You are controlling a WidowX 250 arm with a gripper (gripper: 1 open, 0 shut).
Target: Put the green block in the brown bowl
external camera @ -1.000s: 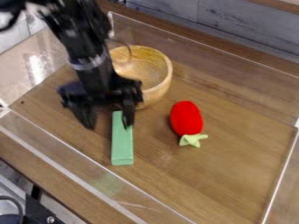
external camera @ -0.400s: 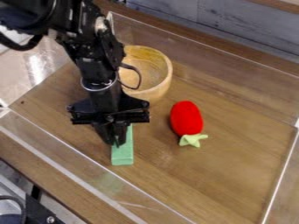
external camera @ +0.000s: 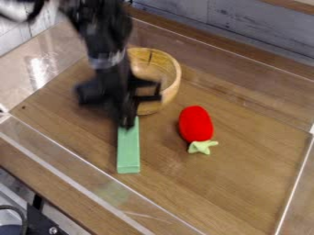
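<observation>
The green block [external camera: 130, 150] is a flat, long, light-green bar lying lengthwise on the wooden table, in front of the brown bowl [external camera: 162, 77]. My gripper [external camera: 127, 119] points down with its dark fingers together right at the block's far end. The block's near end rests on the table. Motion blur hides whether the far end is pinched between the fingers. The round, light-brown bowl stands just behind and to the right of the gripper, partly covered by the arm.
A red strawberry-like toy [external camera: 194, 123] with a green leaf lies right of the block. A clear low wall [external camera: 73, 188] rims the table at the front and left. Bare wood [external camera: 258, 156] stretches to the right.
The fingers stood wide apart over the block, came down onto it and closed. The hand has since risen and shifted toward the bowl. The block's near end has not moved.
</observation>
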